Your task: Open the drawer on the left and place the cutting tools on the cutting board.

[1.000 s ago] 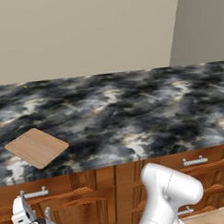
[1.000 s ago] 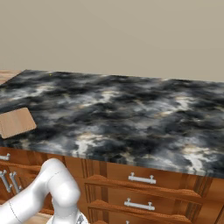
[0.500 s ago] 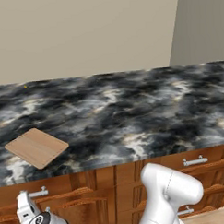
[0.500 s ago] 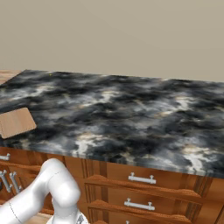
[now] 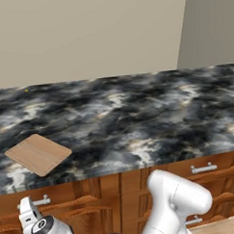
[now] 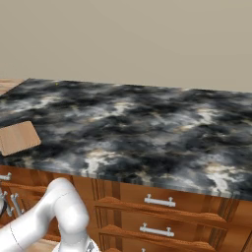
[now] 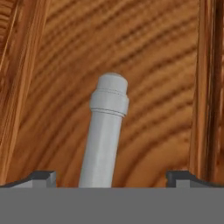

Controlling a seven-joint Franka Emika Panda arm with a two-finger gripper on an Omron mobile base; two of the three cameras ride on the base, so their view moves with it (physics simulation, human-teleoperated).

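Note:
The drawer sits shut under the counter's left end, its silver bar handle on the front. In the hand view the handle runs up between my two fingertips, close against the reddish wood front. My gripper is open, one finger on each side of the bar and not touching it. In the left base view the gripper is low at the left, right at the handle. The light-tan cutting board lies on the counter above the drawer and appears bare. The cutting tools are hidden.
A dark marbled counter spans the scene with a plain wall behind. Narrower stacked drawers with short silver handles fill the cabinet to the right. My white arm rises in front of them.
The hand has edged slightly right and higher along the drawer front in the left base view. The jaws stay open and the drawer has not moved.

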